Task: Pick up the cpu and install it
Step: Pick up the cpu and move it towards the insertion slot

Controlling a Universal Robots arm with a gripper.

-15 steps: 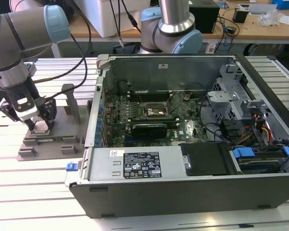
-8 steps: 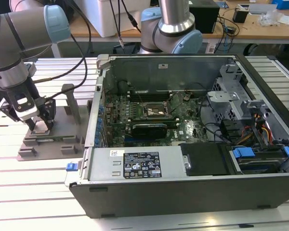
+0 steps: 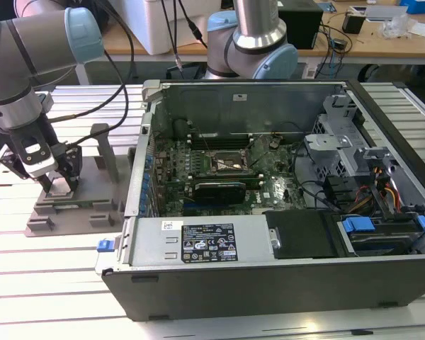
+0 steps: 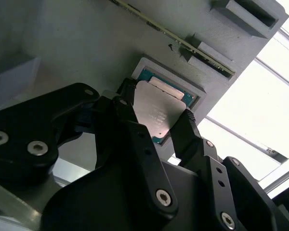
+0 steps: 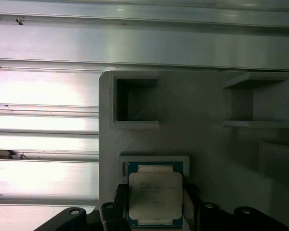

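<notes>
cpu (image 5: 155, 197) sat in a shallow square recess of the grey fixture block (image 5: 202, 130), silver top up, green board showing around it. The block stood on the slatted worktop (image 3: 57, 283), near its edge at the exterior view's left, right beside the open computer case (image 3: 269, 283), which held the motherboard (image 3: 219, 163) and a black graphics card (image 3: 219, 189).

The first wrist view showed two further rectangular pockets (image 5: 135, 103) in the block. The second wrist view showed a thin green-edged strip (image 4: 183, 48) lying in a long slot beside the recess.

In the exterior view the arm (image 3: 28, 57) bent down over the block, pincer (image 3: 61, 188) pointing at it. Both wrist views showed the black fingers (image 4: 185, 122) narrowed onto two opposite edges of the cpu, touching them, the chip level with its recess.
</notes>
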